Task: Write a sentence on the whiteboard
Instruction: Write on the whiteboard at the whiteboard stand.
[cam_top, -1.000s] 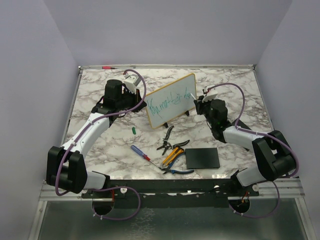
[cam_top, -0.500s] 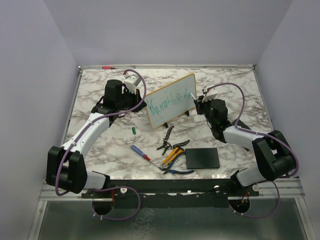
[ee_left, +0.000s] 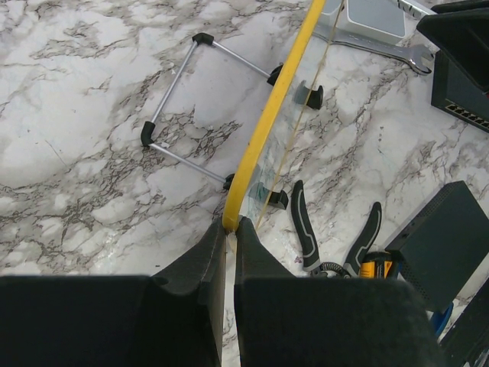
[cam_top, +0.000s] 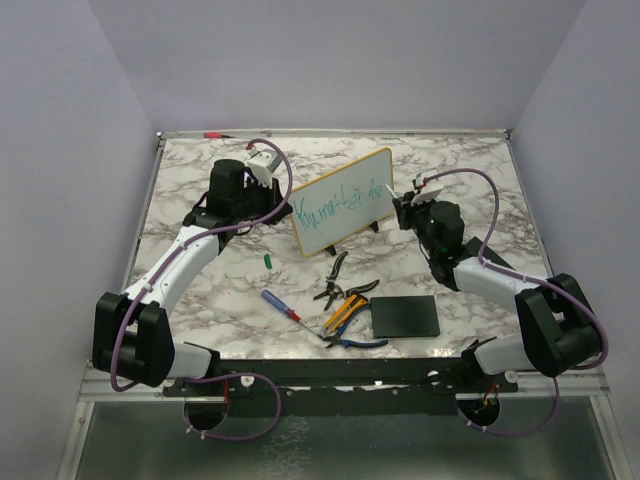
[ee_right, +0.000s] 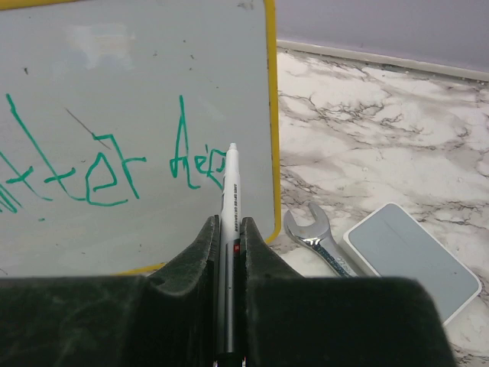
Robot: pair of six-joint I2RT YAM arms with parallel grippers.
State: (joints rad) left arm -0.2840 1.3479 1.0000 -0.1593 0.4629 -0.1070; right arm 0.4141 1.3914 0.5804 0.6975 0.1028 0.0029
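Right end effector (ee_right: 229, 223) shifted right | marker (ee_right: 231, 172) tip facing whiteboard (ee_right: 114, 84)

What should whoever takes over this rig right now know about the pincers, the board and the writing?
Left pincer: shut on the yellow edge of the board, steadying it.
Right pincer: shut on the marker, with the tip by the last green letters. Whether it touches the surface cannot be told.
Board: standing on its feet on the table, between the two arms.
Done: one line of green writing runs across almost to the right frame.
Left: add any missing last strokes, probably few as room is short. Then lift the marker away and let go of the board.
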